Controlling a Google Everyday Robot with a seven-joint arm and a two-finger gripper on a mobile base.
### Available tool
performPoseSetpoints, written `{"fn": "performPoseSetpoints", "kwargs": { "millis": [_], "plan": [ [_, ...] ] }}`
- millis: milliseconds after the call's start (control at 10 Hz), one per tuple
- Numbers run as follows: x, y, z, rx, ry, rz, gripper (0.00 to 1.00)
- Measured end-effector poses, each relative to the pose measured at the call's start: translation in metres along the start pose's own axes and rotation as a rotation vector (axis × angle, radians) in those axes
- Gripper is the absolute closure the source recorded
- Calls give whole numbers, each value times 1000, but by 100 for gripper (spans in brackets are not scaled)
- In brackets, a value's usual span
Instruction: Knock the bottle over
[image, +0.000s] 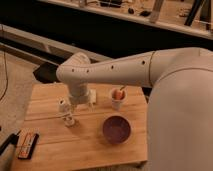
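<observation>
Looks like a robotics lab here: a big white robot arm (115, 70) leans over a plain wooden surface (50, 155), its tool (75, 106) well above the left half, a cable (4, 65) hangs at left, and a long cluttered bench (150, 20) runs behind.

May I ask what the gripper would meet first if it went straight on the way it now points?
The gripper, well above the wooden table beside the bottle, points down; it would probably meet the table first, though depth is unclear and it might clip the bottle.
</observation>
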Motion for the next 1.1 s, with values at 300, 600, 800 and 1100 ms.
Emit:
{"fn": "performPoseSetpoints", "kwargs": {
  "millis": [300, 600, 800, 1100],
  "plan": [
    [4, 9, -2, -5, -8, -59, 35],
    [5, 13, -2, 6, -16, -96, 35],
    [-1, 8, 4, 70, -32, -107, 35],
    [-13, 15, 14, 146, -63, -119, 35]
  ]
}}
